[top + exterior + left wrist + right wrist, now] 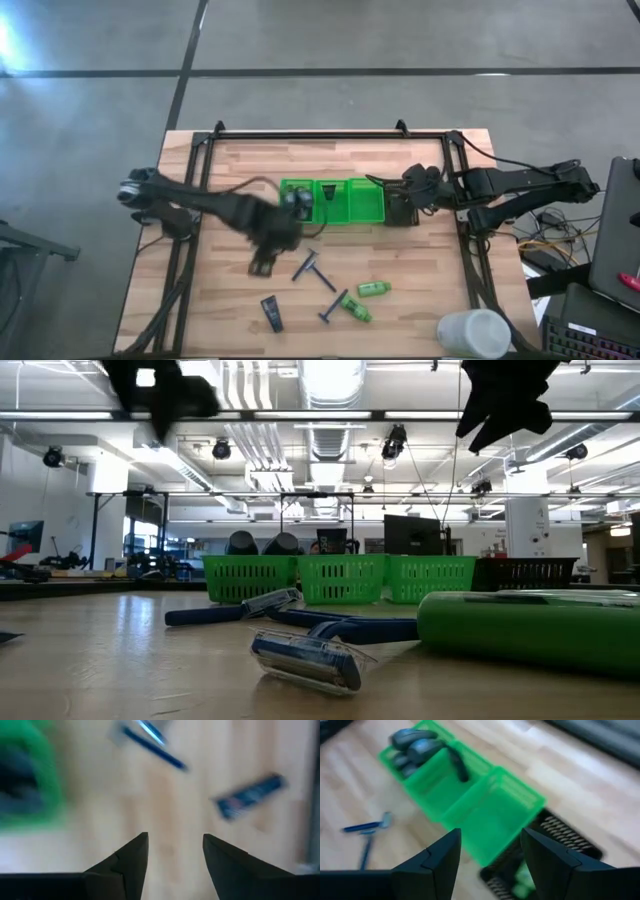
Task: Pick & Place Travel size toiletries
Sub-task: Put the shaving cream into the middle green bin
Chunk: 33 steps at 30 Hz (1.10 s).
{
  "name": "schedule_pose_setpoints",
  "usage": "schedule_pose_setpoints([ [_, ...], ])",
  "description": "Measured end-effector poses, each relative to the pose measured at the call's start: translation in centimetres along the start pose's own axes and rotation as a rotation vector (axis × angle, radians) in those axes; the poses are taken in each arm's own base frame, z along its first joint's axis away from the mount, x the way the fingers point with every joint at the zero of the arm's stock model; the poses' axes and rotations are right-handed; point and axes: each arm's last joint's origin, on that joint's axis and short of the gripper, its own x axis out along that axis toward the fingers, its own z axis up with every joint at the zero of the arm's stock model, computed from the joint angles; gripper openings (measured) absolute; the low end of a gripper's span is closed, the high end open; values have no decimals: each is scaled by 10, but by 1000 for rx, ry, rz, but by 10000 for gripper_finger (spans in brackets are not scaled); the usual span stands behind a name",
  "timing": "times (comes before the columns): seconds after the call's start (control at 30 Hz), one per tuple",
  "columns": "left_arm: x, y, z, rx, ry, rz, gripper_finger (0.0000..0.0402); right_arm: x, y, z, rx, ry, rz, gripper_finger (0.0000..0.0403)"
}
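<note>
Grey concrete floor (400,40); wooden table (420,300); bright ceiling lights (330,375)

You look down on a wooden table (420,300). A green tray (350,200) sits in the middle. Your left gripper (265,262) is just below it, near two razors (308,266). Two green bottles (373,289) and a dark tube (271,313) lie lower down. Your right gripper (398,200) is beside the tray.

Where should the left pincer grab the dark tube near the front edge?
Across the narrow width at mid-body, coming straight down. The dark flat tube lies flat on the table, apart from the razors, so both long sides look free. The left pincer is open and empty; rotate it so the fingers straddle the tube's short axis.
</note>
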Motion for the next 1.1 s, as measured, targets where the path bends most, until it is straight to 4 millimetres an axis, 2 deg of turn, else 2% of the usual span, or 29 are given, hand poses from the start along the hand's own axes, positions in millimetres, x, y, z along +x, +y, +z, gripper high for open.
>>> schedule_pose_setpoints([
  [0.13, 35, -19, -24, -301, 30, -263, 193, 8, 12, 1, 35, 54, 135, 210],
  [0.27, 58, -35, -45, -553, -112, -396, 193, 31, 32, -1, 26, 147, 248, 215],
  [0.33, 68, -40, -56, -595, -158, -441, 193, 44, 44, -5, -7, 197, 301, 218],
  [0.47, 79, -54, -80, -524, -238, -465, 193, 65, 65, -15, -51, 281, 354, 226],
  [0.67, 107, -61, -114, -415, -168, -415, 193, 84, 112, -24, 36, 324, 429, 237],
  [0.87, 122, -74, -125, -203, -252, -507, 193, 110, 159, -31, 109, 397, 398, 242],
  [1.1, 143, -78, -127, -86, -313, -621, 192, 142, 207, -33, 158, 481, 434, 232],
])
